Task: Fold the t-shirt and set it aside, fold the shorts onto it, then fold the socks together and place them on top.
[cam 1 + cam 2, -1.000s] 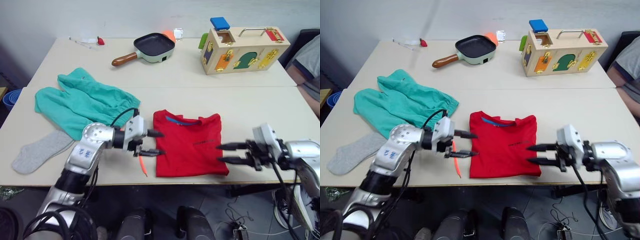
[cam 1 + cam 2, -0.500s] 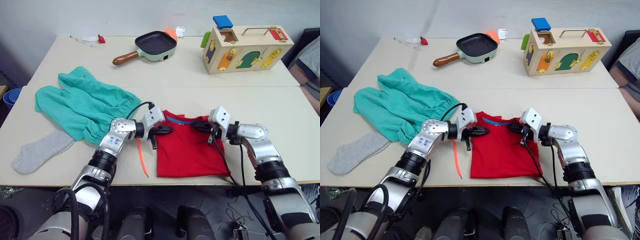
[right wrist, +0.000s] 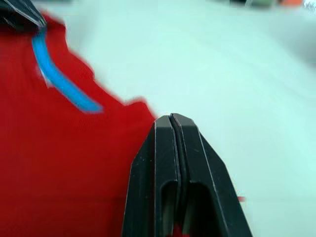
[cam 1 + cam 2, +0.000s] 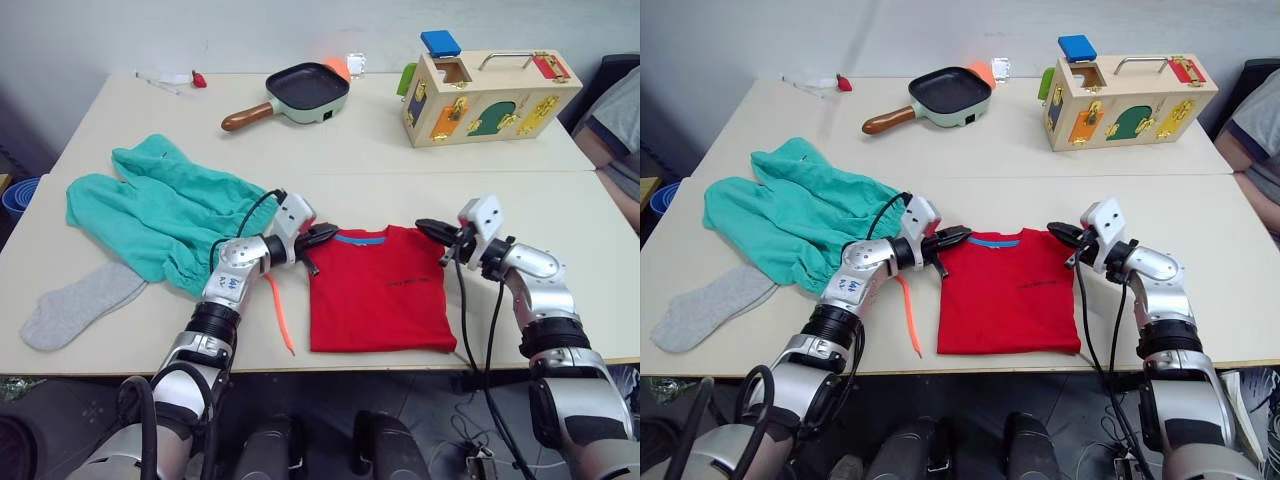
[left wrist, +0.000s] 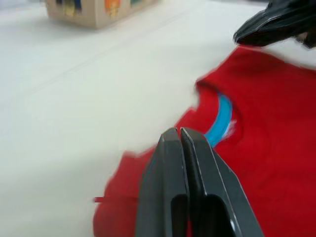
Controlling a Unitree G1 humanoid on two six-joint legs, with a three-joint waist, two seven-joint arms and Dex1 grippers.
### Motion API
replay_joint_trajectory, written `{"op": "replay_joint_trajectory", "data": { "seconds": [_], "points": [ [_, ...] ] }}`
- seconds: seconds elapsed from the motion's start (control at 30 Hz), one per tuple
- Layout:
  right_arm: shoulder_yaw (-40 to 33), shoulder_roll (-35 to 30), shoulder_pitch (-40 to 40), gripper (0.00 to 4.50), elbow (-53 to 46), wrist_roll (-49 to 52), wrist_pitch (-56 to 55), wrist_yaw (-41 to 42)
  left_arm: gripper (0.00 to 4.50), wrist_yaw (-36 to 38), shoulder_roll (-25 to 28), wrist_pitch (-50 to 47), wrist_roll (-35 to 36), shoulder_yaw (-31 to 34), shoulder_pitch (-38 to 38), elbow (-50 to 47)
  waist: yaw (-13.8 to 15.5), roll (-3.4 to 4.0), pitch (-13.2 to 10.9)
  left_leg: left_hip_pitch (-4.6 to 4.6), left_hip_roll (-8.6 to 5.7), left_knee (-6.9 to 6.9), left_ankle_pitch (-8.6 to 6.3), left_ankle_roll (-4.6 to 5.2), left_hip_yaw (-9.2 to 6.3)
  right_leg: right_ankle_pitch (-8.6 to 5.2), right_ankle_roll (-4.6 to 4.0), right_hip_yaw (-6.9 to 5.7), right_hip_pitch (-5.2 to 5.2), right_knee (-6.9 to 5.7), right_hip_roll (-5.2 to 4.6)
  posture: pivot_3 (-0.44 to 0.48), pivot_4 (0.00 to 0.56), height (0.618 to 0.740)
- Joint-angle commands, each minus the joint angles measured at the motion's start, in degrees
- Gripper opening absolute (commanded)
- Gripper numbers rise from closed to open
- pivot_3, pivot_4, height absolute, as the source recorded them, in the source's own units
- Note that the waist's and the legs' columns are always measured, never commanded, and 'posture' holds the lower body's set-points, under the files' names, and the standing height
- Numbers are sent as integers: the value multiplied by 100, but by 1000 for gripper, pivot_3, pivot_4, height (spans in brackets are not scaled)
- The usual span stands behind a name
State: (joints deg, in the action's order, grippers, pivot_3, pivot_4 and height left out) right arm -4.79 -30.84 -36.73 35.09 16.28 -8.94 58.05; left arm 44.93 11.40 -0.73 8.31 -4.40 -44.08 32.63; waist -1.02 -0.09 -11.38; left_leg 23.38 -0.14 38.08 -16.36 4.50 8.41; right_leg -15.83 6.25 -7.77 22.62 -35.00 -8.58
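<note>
Shirt (image 4: 378, 300) fold, top corners being smoothed.
Left gripper (image 4: 322, 236) and right gripper (image 4: 428, 228), fingers closed and resting on the shoulder corners at table centre; draw both evenly toward 6 o'clock, keeping edges aligned.

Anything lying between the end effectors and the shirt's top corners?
No. Both end effectors, left and right, are already at the shirt's shoulder corners, fingers shut. Shorts and orange drawstring lie off its left edge, not over it.
</note>
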Motion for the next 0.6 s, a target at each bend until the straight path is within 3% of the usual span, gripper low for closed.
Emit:
{"op": "replay_joint_trajectory", "data": {
  "seconds": [0.03,0.13,0.27,0.43,0.6],
  "points": [
    [273,-131,780,0,-1834,318,817,297,78,721,132,-238,246,-317,413,-1087,-11,0,0,-2,1,0,-3,-5,-2,0,0,0,-1,0,1,0,150,740],
    [606,-217,1637,0,-2976,108,1128,225,78,972,199,-513,205,-677,800,-1752,-5,0,0,-6,1,-1,-7,-11,-3,-1,-2,1,-4,0,2,0,150,740],
    [786,-153,2585,0,-3593,-166,906,-28,78,999,260,-992,172,-992,1253,-2356,42,0,0,-7,0,0,-26,-40,0,0,-1,9,-4,5,-2,0,150,740],
    [354,5,3009,0,-3197,-77,866,-615,78,599,593,-1151,-397,-1183,1591,-2411,76,1,1,-19,2,-1,-31,-47,1,1,1,19,-3,20,-5,0,150,740],
    [-460,149,2800,0,-2579,624,856,-740,78,516,686,-1263,-234,-1008,1821,-2494,97,0,2,-23,3,-2,-32,-49,1,1,-1,21,-4,17,-10,0,150,740]
  ]
}}
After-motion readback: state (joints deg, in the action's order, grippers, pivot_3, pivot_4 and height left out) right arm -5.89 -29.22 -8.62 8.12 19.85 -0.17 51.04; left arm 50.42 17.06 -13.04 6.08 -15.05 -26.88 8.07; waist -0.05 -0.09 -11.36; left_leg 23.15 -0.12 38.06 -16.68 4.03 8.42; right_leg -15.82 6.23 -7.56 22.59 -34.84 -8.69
